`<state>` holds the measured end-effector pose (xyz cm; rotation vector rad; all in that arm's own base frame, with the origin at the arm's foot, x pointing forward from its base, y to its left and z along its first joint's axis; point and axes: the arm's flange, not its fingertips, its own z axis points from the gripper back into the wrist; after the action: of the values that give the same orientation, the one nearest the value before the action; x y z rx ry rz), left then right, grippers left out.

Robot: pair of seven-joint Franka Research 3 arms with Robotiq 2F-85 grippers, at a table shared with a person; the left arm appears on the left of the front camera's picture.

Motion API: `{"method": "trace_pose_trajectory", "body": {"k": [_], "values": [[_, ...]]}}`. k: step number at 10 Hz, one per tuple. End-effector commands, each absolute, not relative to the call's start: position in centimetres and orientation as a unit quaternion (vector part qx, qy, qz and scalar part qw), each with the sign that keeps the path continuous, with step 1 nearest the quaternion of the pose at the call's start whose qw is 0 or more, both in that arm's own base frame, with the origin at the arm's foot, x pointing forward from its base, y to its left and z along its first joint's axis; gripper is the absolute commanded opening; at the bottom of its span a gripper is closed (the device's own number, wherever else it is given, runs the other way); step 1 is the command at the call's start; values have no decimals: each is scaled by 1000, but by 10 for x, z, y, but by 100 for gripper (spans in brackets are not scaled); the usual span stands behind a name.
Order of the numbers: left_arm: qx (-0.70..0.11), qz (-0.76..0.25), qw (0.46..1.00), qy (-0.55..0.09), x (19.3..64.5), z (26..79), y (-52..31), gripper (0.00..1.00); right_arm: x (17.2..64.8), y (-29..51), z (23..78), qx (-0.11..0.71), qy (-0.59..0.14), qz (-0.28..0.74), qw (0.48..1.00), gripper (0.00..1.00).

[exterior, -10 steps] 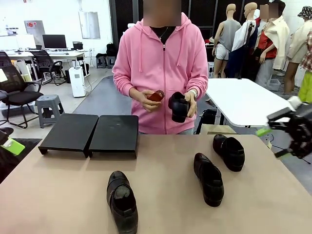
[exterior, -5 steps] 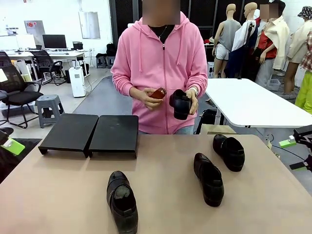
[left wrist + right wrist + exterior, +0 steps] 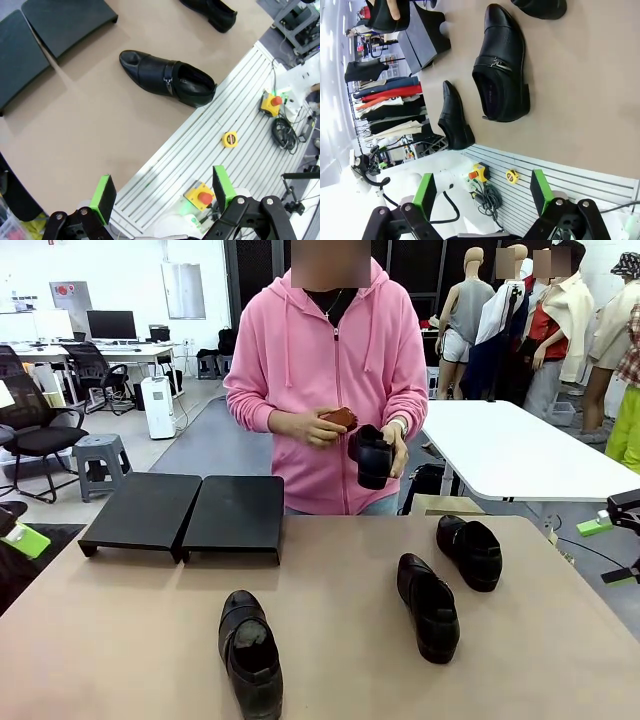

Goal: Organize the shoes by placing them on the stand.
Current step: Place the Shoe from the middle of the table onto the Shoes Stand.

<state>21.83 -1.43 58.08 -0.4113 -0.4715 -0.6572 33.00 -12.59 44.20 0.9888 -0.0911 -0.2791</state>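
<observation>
Far to the left of the stand (image 3: pixel 180 512), the left gripper (image 3: pixel 164 192) hung released, its green pads spread wide and empty. The stand stood bare at the table's far side. In front of the stand's right half, toward the robot, lay the near shoe (image 3: pixel 250 652) on the tabletop. Behind and well to the right of the stand, the person's hand (image 3: pixel 392 450) held the fourth shoe (image 3: pixel 372 455) in the air, with a brown brush (image 3: pixel 340 419) in the other hand (image 3: pixel 305 428). Right of the stand, the middle shoe (image 3: pixel 428 605) and the far shoe (image 3: pixel 470 551) lay close together. Well right of the stand, off the table, the right gripper (image 3: pixel 482 194) was also released and empty.

The glossy leather would probably slip in a shallow pinch. An arm reaching toward the stand could meet the person's hands.
</observation>
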Motion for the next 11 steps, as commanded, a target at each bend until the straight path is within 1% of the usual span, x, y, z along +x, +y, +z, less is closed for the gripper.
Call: {"method": "trace_pose_trajectory", "body": {"k": [1, 4, 5, 6, 7, 8, 9, 10, 11], "values": [[-207, -326, 893, -230, 218, 582, -12, 100, 331, -124, 449, 483, -44, -142, 863, 100], [-199, -317, 899, -228, 218, 581, -14, 100, 331, -124, 449, 483, -44, -142, 863, 100], [-204, -267, 915, -221, 204, 591, -28, 100, 331, -124, 449, 483, -44, -142, 863, 100], [-199, -259, 928, -180, 213, 597, -63, 100, 331, -124, 449, 483, -44, -142, 863, 100], [-208, -253, 932, -155, 226, 599, -112, 100, 331, -124, 449, 483, -44, -142, 863, 100], [-232, -243, 937, -99, 245, 597, -162, 100, 331, -124, 449, 483, -44, -142, 863, 100], [-231, -171, 958, -26, 267, 592, -219, 100, 331, -124, 449, 483, -44, -142, 863, 100], [-232, -107, 967, 11, 282, 577, -266, 100, 331, -124, 449, 483, -44, -142, 863, 100], [-218, -36, 975, 31, 293, 560, -299, 100, 331, -124, 449, 483, -44, -142, 863, 100]]}}
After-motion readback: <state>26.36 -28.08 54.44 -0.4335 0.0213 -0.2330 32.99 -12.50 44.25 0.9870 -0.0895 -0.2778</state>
